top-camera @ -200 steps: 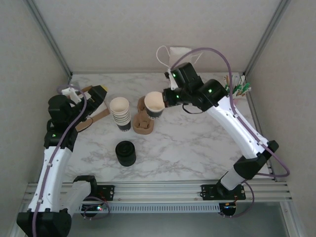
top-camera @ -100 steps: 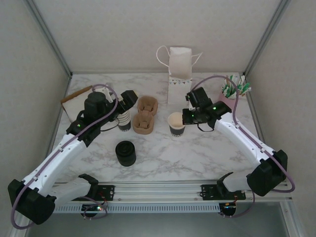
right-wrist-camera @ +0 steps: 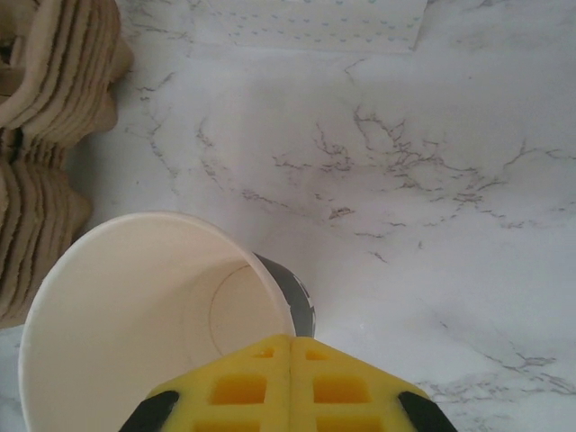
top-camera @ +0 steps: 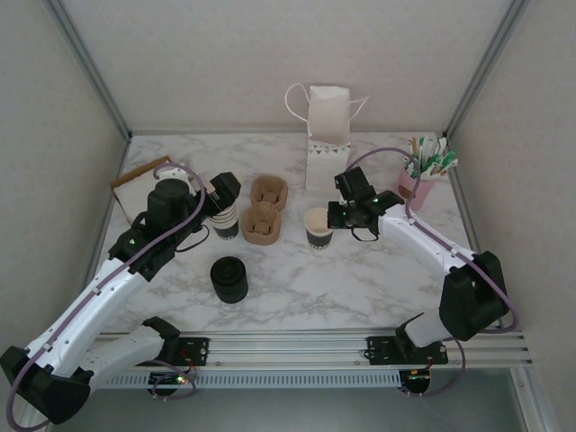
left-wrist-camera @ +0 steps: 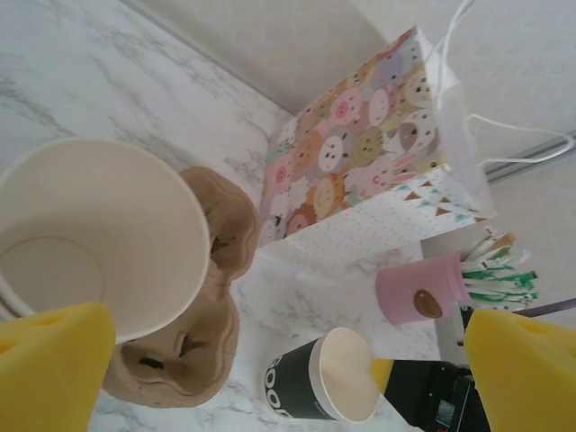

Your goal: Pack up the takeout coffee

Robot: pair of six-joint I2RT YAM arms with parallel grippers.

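On the marbled desk [top-camera: 378,279], the lidless takeout coffee cup [top-camera: 317,228] is standing near the paper bag [top-camera: 328,117], right fingers [right-wrist-camera: 243,387] pinching its rim and probably needing a gentle, straight release, while left fingers [left-wrist-camera: 45,360] are hovering wide by the cup stack [top-camera: 222,211].

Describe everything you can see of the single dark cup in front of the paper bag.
The single cup is a small paper cup, dark outside with pale lettering, and cream inside and at the rim. It has no lid and looks empty. It stands upright on the marble table, in front of the paper bag and to the right of the brown carrier stacks, apart from both. The right gripper is shut on its wall at the rim.
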